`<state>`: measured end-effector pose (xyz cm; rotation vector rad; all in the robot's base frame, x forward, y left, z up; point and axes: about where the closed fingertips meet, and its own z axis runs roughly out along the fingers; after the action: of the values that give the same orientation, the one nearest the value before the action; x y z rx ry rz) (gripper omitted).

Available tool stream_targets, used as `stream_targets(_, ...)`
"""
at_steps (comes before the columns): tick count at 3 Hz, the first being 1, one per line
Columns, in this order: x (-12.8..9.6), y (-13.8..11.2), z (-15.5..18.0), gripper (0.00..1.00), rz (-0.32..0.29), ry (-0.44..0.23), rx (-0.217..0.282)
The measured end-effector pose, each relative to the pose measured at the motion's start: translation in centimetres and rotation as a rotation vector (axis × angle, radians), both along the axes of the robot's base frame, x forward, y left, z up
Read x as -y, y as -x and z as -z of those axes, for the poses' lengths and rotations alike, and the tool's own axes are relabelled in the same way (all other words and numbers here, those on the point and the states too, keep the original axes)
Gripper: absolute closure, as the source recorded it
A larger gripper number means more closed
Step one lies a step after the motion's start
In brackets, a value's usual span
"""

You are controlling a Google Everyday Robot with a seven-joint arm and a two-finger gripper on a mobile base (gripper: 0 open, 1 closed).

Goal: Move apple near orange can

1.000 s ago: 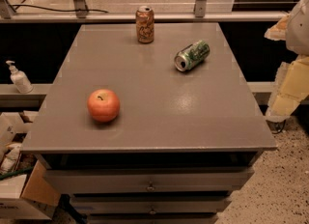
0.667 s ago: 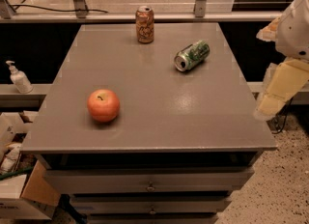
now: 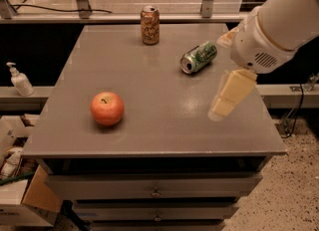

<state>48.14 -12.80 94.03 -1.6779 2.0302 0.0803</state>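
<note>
The red-orange apple (image 3: pixel 106 108) sits on the grey table (image 3: pixel 149 65), near its front left. The orange can (image 3: pixel 149 25) stands upright at the table's far edge, near the middle. My gripper (image 3: pixel 227 95) hangs from the white arm over the right part of the table, in front of the lying green can and far to the right of the apple. It holds nothing that I can see.
A green and silver can (image 3: pixel 198 57) lies on its side right of the orange can. A white pump bottle (image 3: pixel 19 79) stands on a ledge to the left. Cardboard boxes (image 3: pixel 25 195) sit on the floor at lower left. Drawers are below the tabletop.
The arm has swung in from the right edge of the view, and the gripper is now above the table's right side. The apple and both cans have not moved.
</note>
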Motion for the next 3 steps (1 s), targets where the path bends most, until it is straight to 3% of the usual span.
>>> stream_targets(1,-4.38,-1.99,2.24,0.00,-0.047,-0.083,0.004)
stream_targets(3,-4.97,-2.67,2.58,0.00,-0.032,-0.120,0.023)
